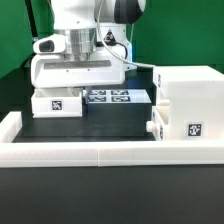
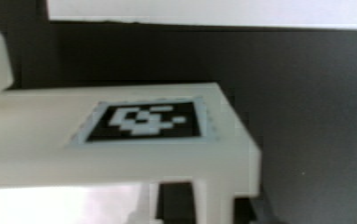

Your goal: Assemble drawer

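On the black desk [image 1: 120, 120] the white drawer set lies in three pieces. The tall boxy housing [image 1: 190, 100] stands at the exterior view's right, touching the long low white border wall [image 1: 100, 152] that runs across the front; a square tag shows on its front face. A small tray [image 1: 158, 122] with a round knob sits against the housing's side toward the exterior view's left, just behind the border wall. The second tray [image 1: 57, 103], also tagged, rests at the exterior view's left, directly under the Panda arm.

The arm's gripper [image 1: 78, 80] hangs low over this second tray, its fingers showing below its wide white body, astride the tray's right wall, though whether they are touching the tray cannot be told from this view. The wrist view looks down on the tray's [image 2: 122, 150] tagged side at close range, blurred; a dark slot shows at its near edge, yet no fingers can be made out there.

Between the two trays the marker board [image 1: 112, 97] lies flat on the desk.
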Controlling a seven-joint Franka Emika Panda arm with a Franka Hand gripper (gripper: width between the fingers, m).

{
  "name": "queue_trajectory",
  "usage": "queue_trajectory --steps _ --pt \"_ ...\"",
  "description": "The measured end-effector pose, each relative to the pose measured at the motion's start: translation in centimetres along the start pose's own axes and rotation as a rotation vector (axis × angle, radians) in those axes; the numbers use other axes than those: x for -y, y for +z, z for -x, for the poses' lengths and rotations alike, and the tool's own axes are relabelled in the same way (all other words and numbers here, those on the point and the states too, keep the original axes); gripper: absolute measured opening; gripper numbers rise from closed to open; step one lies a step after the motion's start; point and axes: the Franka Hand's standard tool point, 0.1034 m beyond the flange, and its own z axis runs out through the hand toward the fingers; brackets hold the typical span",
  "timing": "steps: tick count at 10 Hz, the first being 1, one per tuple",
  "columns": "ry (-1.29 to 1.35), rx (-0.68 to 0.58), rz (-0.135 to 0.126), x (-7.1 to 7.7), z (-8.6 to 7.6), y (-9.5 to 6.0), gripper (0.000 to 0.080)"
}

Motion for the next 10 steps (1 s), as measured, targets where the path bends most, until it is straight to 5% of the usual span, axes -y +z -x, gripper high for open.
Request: queue_trajectory --steps 6,10 --pt "-0.021 0.010 -0.005 0.3 -0.1 -0.1 0.0041" --pt "-0.146 0.040 -0.034 1.6 -2.6 -3.5 0.0041"
